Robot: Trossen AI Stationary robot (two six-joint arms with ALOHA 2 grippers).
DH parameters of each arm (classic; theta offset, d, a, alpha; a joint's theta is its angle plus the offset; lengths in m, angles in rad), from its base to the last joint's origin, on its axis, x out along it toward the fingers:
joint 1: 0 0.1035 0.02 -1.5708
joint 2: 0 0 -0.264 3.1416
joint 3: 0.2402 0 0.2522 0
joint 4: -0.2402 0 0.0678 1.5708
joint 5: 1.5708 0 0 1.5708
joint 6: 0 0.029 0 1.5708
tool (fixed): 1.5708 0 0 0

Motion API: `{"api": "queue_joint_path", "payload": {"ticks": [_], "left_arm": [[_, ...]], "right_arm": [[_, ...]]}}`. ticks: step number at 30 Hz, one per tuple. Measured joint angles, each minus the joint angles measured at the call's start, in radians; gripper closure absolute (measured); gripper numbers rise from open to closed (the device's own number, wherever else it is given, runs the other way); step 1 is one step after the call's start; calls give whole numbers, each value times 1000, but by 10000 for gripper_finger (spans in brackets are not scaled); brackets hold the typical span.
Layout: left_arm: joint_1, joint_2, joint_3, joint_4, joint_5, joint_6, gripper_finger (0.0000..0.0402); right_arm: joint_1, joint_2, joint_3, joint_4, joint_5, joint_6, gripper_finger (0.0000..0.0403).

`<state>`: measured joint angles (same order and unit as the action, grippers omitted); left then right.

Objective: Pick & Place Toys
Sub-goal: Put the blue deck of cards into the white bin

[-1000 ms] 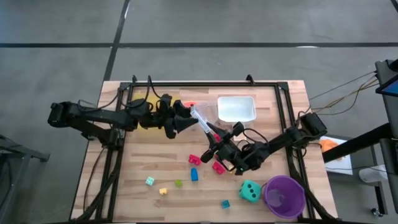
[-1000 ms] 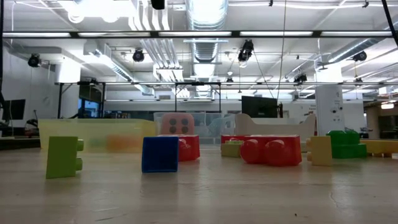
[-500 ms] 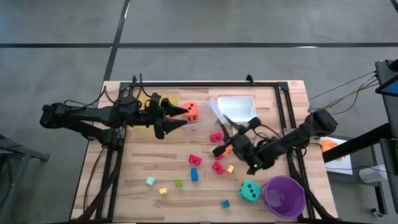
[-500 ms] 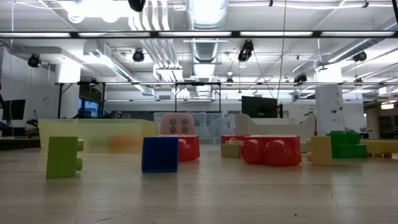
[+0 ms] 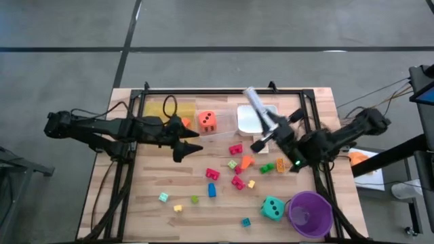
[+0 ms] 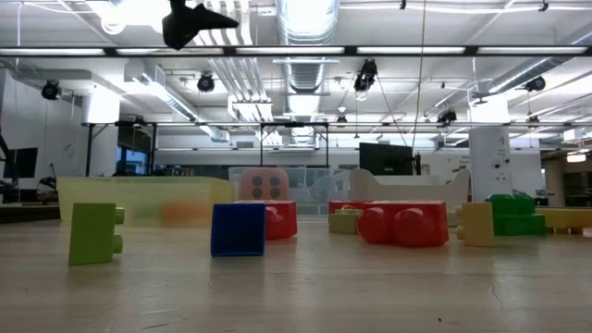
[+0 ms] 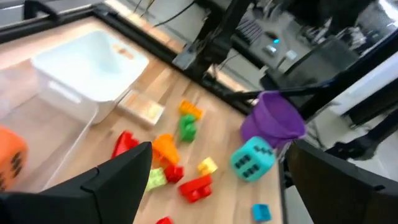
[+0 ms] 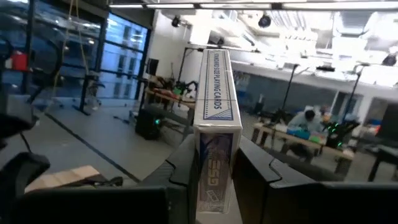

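Note:
My right gripper (image 5: 271, 135) is up over the table's far right, shut on a white-and-blue box of playing cards (image 5: 258, 108) beside the white tray (image 5: 252, 123). My left gripper (image 5: 188, 144) hovers open at mid-table, left of the clear tray (image 5: 220, 132), touching nothing. An orange die (image 5: 208, 121) rests inside that tray. A teal die (image 5: 272, 208) lies on the wood near the purple cup (image 5: 308, 213). Small coloured blocks (image 5: 236, 177) lie scattered on the table's near half. My right gripper pinches the card box between its two fingers, one on each broad face, at the box's end nearest the wrist (image 8: 211, 177). The box (image 8: 214, 106) sticks out beyond the fingertips along their line. It is lifted clear of the table and trays.
A yellow tray (image 5: 157, 110) stands at the far left, with a black frame rail (image 5: 224, 91) along the far edge. Blocks and the teal die (image 7: 252, 158) lie ahead of my left gripper (image 7: 217, 168). In the low view a dark gripper (image 6: 194, 23) hangs high above the blocks.
My right gripper has risen and gone toward the table's far right with the card box, rolling as it went. My left gripper has drawn back from over the clear tray toward the near edge and tipped up toward level, leaving the orange die bare in the tray.

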<state>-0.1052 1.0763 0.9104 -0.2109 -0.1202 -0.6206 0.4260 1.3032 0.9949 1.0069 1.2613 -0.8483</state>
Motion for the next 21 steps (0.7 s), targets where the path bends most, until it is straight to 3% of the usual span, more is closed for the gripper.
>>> {"api": "queue_joint_path", "payload": {"ticks": [3,6,8,10,13,17,21], "left_arm": [[-14,16,0,-38,57,9,34],[-30,22,0,-63,133,91,34],[-50,20,0,-67,114,121,34],[-72,20,0,-76,54,147,34],[-101,19,0,-102,-85,158,34],[-124,19,0,-180,-278,126,34],[-141,19,-6,-228,-326,89,34]], "right_arm": [[-23,-101,-13,-323,-40,235,341],[-74,-202,0,-752,-229,637,341],[-134,-253,35,-998,-364,901,341],[-200,-279,59,-1183,-413,1092,341],[-279,-282,66,-1335,-456,1267,341],[-394,-281,87,-1384,-685,1406,341],[-480,-269,104,-1457,-770,1518,341]]}}
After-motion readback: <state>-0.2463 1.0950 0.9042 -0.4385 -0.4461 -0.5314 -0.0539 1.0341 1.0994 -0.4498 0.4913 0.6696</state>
